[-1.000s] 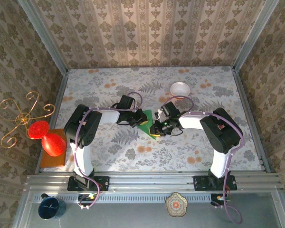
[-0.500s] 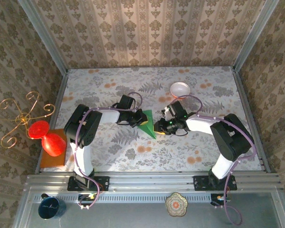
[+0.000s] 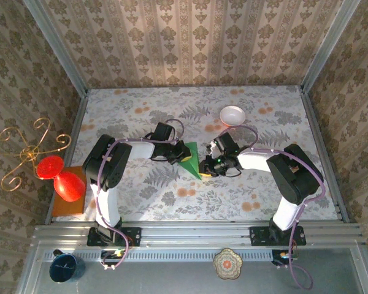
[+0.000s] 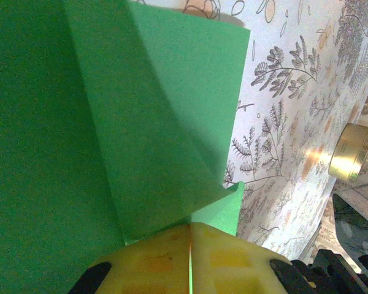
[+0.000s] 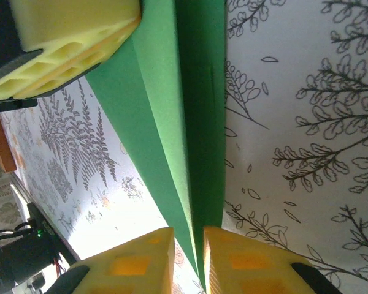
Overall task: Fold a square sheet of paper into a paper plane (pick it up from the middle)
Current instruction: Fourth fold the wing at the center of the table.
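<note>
Left claw (image 4: 190, 260) is pinching the part-folded bright-green paper sheet (image 3: 191, 161) at the middle of the floral-print table (image 3: 141, 116); right claw (image 5: 189, 251) is closing on its near tip. You're risking a tear or skewed crease if they're pulling apart.

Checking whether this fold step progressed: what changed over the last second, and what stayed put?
The right tool slid rightward off the near tip of the green paper, uncovering it, and is now closing on that tip. The left tool stayed clamped on the left side; the green paper and the white bowl kept their places.
</note>
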